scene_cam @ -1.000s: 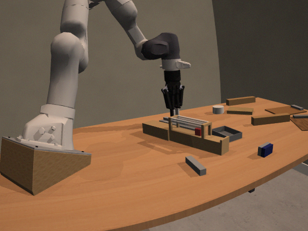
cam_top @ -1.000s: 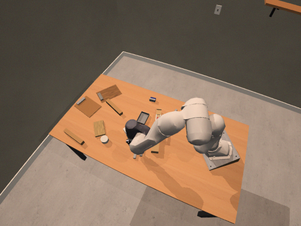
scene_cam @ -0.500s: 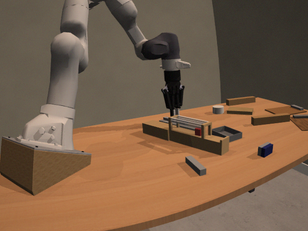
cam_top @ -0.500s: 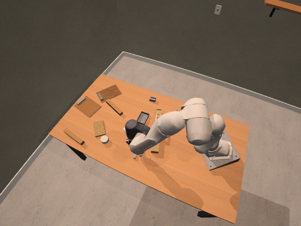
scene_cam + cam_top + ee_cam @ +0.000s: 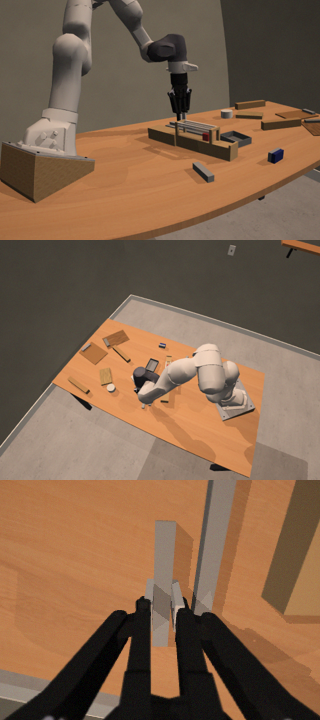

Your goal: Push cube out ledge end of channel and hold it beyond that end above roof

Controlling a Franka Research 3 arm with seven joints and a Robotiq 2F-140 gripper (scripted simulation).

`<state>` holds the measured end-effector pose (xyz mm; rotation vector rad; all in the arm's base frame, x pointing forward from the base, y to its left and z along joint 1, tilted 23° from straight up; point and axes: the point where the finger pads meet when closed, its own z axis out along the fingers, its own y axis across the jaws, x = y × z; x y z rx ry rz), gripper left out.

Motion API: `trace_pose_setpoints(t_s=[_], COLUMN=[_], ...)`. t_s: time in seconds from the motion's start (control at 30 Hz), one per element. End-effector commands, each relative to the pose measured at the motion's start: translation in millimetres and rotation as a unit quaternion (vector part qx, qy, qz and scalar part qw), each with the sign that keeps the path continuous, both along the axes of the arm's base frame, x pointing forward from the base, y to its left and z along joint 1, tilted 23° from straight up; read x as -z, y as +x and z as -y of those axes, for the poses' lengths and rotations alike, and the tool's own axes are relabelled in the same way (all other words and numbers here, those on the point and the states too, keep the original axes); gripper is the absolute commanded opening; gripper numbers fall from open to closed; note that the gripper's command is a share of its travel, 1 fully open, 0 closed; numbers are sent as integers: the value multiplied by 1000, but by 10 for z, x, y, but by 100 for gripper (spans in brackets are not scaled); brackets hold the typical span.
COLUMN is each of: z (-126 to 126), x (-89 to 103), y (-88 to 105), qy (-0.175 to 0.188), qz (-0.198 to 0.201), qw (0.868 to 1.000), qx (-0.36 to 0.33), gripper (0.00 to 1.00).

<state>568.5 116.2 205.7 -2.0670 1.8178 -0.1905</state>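
The wooden channel (image 5: 199, 147) (image 5: 168, 359) lies in the middle of the table, its barred roof (image 5: 196, 124) on top. The red cube (image 5: 205, 136) sits inside it, near the end with the raised lip (image 5: 233, 151). My gripper (image 5: 162, 589) (image 5: 180, 116) points straight down behind the channel, at table height. It is shut on a slim grey stick (image 5: 164, 565) that lies flat on the table. A second, longer grey stick (image 5: 216, 540) lies just right of it, untouched. In the top view the arm hides the fingers.
A grey tray (image 5: 236, 138) (image 5: 151, 365) stands beside the channel's lip end. A grey bar (image 5: 203, 171) and a blue block (image 5: 275, 155) (image 5: 162, 345) lie in front. A white cylinder (image 5: 226, 113) (image 5: 111, 387), wooden blocks (image 5: 280, 124) and flat boards (image 5: 93, 352) lie farther off.
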Motion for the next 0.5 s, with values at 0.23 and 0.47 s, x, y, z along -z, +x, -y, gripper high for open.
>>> trace_pose_setpoints(t_s=[0.23,0.47], z=[62,203], x=[-272,-949], y=[-92,-349], qy=[0,0], qz=[1,1], qw=[1000,1000], qx=[2,2], gripper=[0,0])
